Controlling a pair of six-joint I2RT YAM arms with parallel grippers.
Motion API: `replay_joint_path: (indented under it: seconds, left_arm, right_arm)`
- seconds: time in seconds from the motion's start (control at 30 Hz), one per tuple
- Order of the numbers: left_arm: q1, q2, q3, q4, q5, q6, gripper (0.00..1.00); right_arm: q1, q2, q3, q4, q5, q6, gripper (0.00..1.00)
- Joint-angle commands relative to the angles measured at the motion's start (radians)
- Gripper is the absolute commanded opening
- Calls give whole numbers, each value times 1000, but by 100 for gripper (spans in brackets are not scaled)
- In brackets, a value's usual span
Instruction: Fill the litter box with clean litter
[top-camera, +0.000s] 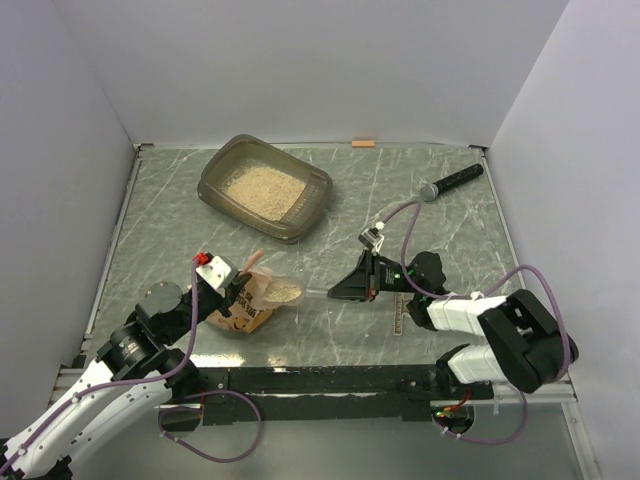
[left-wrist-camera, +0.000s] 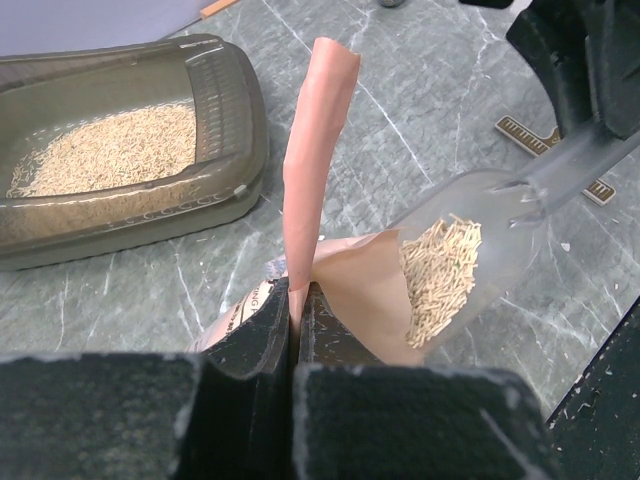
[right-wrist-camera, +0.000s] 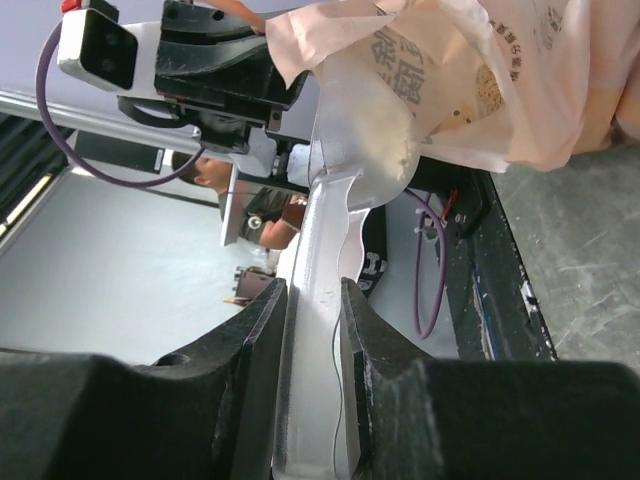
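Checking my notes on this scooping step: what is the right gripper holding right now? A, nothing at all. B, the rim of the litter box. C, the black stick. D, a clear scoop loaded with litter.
D: the right gripper is clamped on the handle of the clear scoop, whose bowl holds litter at the mouth of the pouch.

Overhead wide, both wrist views near pouch (left-wrist-camera: 350, 290)

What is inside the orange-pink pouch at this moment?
At its mouth lies the clear scoop, loaded with beige litter. Deeper inside the pouch, its crinkled wall covers everything, so any remaining litter cannot be seen.
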Motion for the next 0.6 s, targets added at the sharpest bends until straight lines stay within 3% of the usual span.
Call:
replay_joint_path:
  seconds: [0.0, 0.23, 0.57]
  left_arm:
    - [-3, -7, 7, 81, 23, -26, 1]
    - [-3, -13, 8, 81, 21, -27, 1]
    - [-3, -18, 7, 81, 24, -27, 1]
  right_arm:
    - [-12, -101, -9, -41, -6, -77, 0]
    - [-30, -169, -28, -193, 15, -135, 0]
    - [-38, -124, -106, -66, 73, -45, 0]
